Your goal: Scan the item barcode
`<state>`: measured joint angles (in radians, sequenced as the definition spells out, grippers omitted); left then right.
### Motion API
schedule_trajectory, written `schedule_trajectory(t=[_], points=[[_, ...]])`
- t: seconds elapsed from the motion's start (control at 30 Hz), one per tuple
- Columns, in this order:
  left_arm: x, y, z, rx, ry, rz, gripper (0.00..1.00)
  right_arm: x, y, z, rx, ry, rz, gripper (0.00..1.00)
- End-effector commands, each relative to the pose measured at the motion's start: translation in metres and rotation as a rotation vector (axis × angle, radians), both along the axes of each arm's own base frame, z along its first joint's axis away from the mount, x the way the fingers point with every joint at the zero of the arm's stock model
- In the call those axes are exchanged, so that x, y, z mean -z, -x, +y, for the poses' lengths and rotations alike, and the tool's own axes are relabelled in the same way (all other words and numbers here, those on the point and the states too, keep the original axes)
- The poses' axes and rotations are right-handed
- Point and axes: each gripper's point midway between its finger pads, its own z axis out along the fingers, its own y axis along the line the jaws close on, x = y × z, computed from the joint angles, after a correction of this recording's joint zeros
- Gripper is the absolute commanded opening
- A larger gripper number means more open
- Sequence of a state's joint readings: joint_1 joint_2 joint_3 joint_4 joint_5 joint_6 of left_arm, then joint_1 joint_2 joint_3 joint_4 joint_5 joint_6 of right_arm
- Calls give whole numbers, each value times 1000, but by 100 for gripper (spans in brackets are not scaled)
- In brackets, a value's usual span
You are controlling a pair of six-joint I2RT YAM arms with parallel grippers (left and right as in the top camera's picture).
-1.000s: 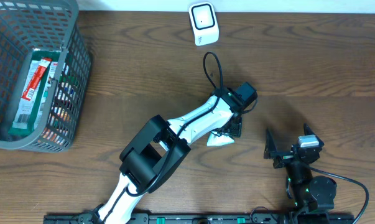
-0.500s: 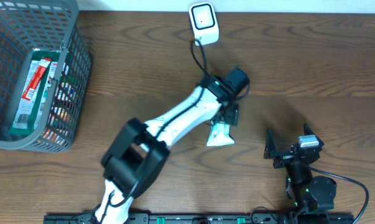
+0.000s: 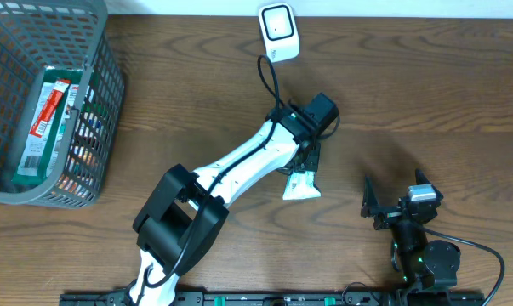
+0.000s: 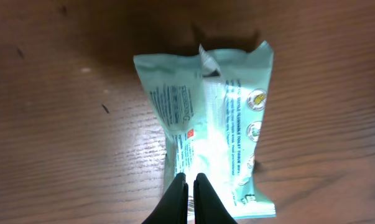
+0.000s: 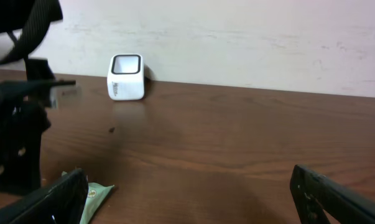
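Note:
The item, a pale green wipes packet (image 3: 301,185), lies flat on the wooden table with its printed side up (image 4: 218,118). My left gripper (image 3: 310,163) hovers above the packet. Its jaws (image 4: 190,178) are pressed together with nothing between them, and the packet lies on the table beyond the tips. The white barcode scanner (image 3: 277,32) stands at the table's far edge, also in the right wrist view (image 5: 126,77). My right gripper (image 3: 392,206) rests open near the front right, and a corner of the packet (image 5: 95,196) shows beside its left finger.
A grey wire basket (image 3: 103,93) holding several packaged goods (image 3: 43,127) sits at the far left. The left arm's cable (image 3: 265,81) loops toward the scanner. Bare wood lies between the packet and the scanner.
The left gripper has risen above the packet, drawn back toward the scanner and shut its jaws. The packet stays on the table. The right arm has not moved.

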<state>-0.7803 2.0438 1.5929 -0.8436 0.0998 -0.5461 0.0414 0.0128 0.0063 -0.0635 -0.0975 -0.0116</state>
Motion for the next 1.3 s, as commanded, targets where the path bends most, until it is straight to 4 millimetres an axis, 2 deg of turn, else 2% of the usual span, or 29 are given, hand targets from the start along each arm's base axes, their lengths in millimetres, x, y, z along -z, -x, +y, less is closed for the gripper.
schedule_trajectory(t=[0.0,0.2,0.47,0.53,0.6,0.67,0.87,0.93,0.97,1.07,1.27], points=[[16,12,2,10,4,52,8,1,0,3,-10,4,3,99],[38,25,-9,29,71,113,9,1,0,3,-10,4,3,99],[84,34,3,23,24,144,16,1,0,3,-10,4,3,99],[86,37,6,23,14,156,16,1,0,3,-10,4,3,99],[80,35,5,22,19,150,16,1,0,3,-10,4,3,99],[65,28,1,34,47,117,16,1,0,3,-10,4,3,99],[3,10,-10,44,157,-9,29,1,0,3,-10,4,3,99],[-9,11,-11,49,173,-26,29,1,0,3,-10,4,3,99],[-12,13,-12,53,176,-28,25,1,0,3,-10,4,3,99],[-9,23,-11,66,154,-3,11,1,0,3,-10,5,3,99],[23,50,-14,113,87,68,9,1,0,3,-10,4,3,99]])
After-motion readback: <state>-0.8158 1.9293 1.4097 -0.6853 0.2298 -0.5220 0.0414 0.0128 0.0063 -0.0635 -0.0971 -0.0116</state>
